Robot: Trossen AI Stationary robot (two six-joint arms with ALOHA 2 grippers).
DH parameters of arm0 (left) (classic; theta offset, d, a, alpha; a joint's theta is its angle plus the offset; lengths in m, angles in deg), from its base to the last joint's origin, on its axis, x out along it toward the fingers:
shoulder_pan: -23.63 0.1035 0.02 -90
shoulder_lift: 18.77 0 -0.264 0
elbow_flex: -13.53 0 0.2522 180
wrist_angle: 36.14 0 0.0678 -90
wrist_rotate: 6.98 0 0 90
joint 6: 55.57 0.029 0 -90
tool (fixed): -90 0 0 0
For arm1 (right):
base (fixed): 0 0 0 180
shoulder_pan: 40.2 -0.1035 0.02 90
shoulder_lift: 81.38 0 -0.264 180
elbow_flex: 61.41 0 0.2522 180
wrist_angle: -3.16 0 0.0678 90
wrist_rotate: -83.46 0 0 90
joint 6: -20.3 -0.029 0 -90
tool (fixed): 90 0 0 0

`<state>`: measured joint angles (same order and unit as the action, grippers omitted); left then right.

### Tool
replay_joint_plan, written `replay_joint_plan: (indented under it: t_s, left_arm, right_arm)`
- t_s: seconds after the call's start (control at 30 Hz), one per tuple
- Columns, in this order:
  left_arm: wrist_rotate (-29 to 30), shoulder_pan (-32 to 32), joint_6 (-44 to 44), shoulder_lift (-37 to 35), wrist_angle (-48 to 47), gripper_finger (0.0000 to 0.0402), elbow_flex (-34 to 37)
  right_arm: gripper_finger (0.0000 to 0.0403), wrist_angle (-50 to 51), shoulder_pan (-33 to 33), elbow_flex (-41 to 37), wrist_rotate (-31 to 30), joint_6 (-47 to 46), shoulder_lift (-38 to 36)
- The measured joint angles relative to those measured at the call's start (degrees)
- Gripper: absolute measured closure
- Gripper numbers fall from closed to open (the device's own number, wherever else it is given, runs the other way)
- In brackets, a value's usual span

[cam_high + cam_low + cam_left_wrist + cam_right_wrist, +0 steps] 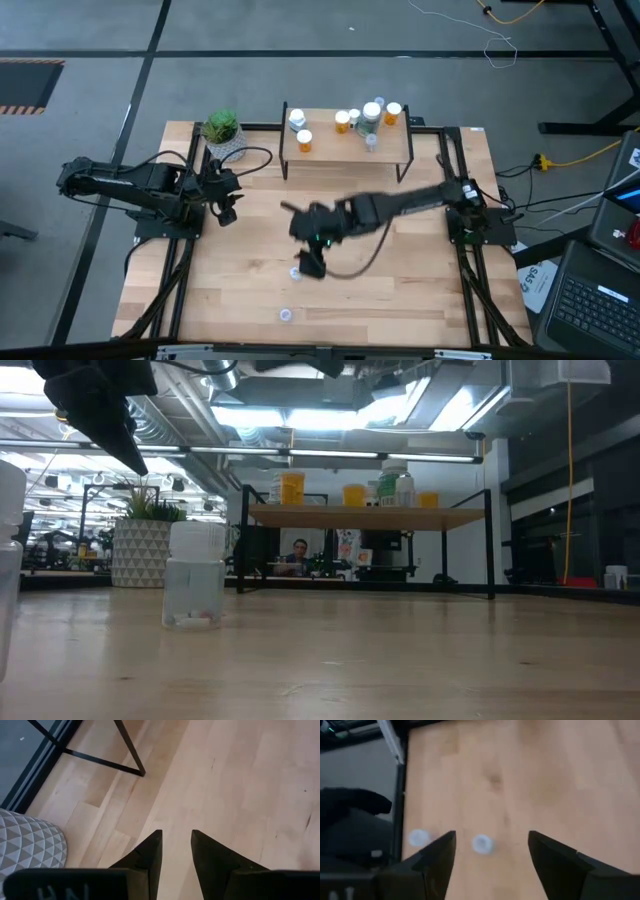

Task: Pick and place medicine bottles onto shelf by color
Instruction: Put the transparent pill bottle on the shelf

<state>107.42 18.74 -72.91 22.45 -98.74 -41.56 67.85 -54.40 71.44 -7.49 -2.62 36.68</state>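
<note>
The shelf (pixel 345 150) stands at the table's far edge. On its top are orange bottles (pixel 343 121), a white one (pixel 296 119), a greenish one (pixel 370 118) and a tiny clear one (pixel 371 143). A tiny clear bottle (pixel 296 272) stands upright on the table's middle, and a second one (pixel 286 314) stands nearer the front edge. My right gripper (pixel 492 841) hovers open above the first, which shows between its fingers (pixel 481 844) on the table below. My left gripper (pixel 176 839) waits at the left, its fingers slightly apart with nothing between them.
A green plant in a white patterned pot (pixel 222 132) stands at the far left beside the shelf's left legs (pixel 127 747). Black frame rails (pixel 180 280) run along both table sides. A laptop (pixel 600 295) and cables lie off the table to the right.
</note>
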Motion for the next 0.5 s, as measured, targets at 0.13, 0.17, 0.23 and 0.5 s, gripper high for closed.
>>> replay_joint_plan:
  t_s: [0.13, 0.17, 0.23, 0.5]
  left_arm:
    - [-0.4, 0.0, 0.0, 0.0, 0.0, 0.0303, 0.0]
    - [-0.4, 0.0, 0.0, 0.0, 0.0, 0.0303, 0.0]
    - [-0.4, 0.0, 0.0, 0.0, 0.0, 0.0303, 0.0]
    - [-0.4, 0.0, 0.0, 0.0, 0.0, 0.0303, 0.0]
  right_arm:
    - [0.0153, -10.9, -4.6, -6.9, -4.1, -0.7, 0.0]
    - [0.0153, -14.3, -5.6, -8.8, -5.5, -0.2, 0.0]
    - [0.0153, -20.2, -7.2, -12.7, -7.8, 1.5, 0.0]
    - [0.0156, -32.7, -8.8, -23.2, -12.2, -3.1, -0.1]
